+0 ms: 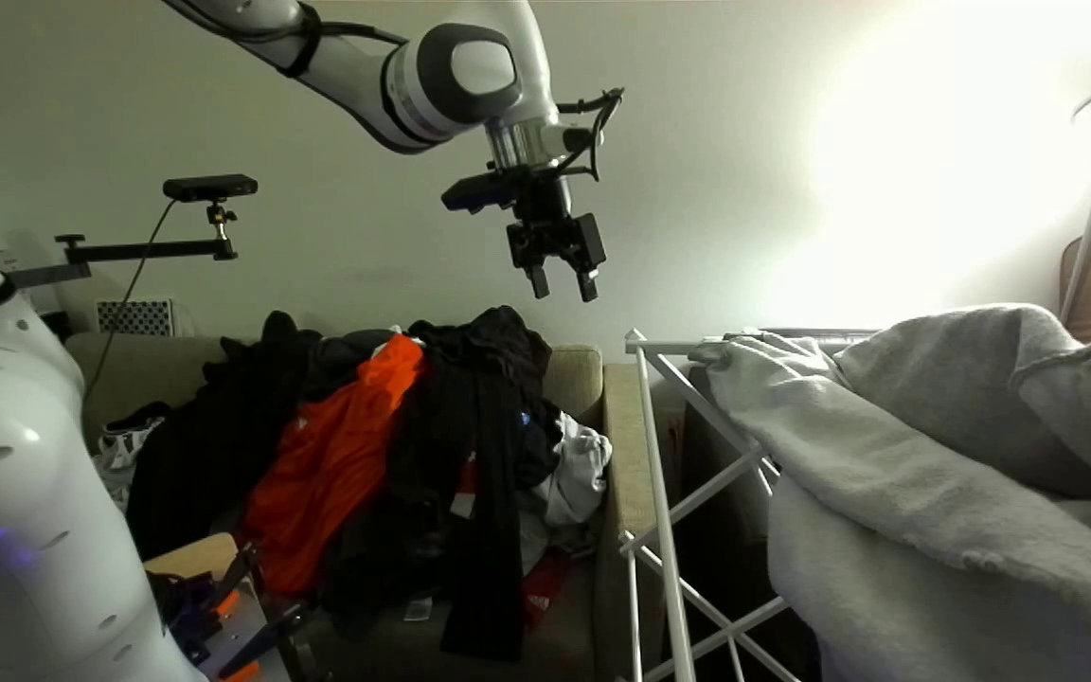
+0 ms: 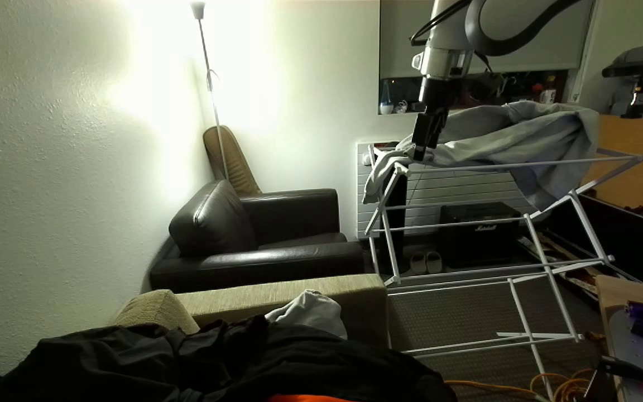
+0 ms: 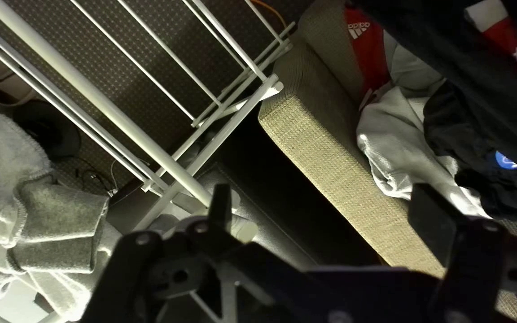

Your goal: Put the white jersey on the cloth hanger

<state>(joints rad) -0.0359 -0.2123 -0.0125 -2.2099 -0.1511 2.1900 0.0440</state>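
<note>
The jersey [image 1: 962, 502], a thick greyish white with a fuzzy nap and stitched seams, lies draped in soft, rounded folds over the rack [image 1: 664, 511], one frame of slim, smooth white tubes. Apart from it hangs the claw [image 1: 563, 288], its two blocky black fingers [image 1: 587, 286] spread. The coarsely woven sofa [image 3: 339, 175] bears one orange garment [image 1: 337, 464], one crumpled white garment [image 1: 578, 474] and black clothes [image 1: 413, 511] too tangled to count, and beside it stands one armchair [image 2: 277, 259] in glossy dark leather.

The drying rack [image 1: 661, 502] is white, the gripper [image 1: 564, 284] black, the crumpled garment [image 3: 397, 139] off-white, the draped cloth [image 1: 896, 502] grey, another garment [image 1: 332, 474] orange, the sofa arm [image 3: 330, 170] flecked beige.
</note>
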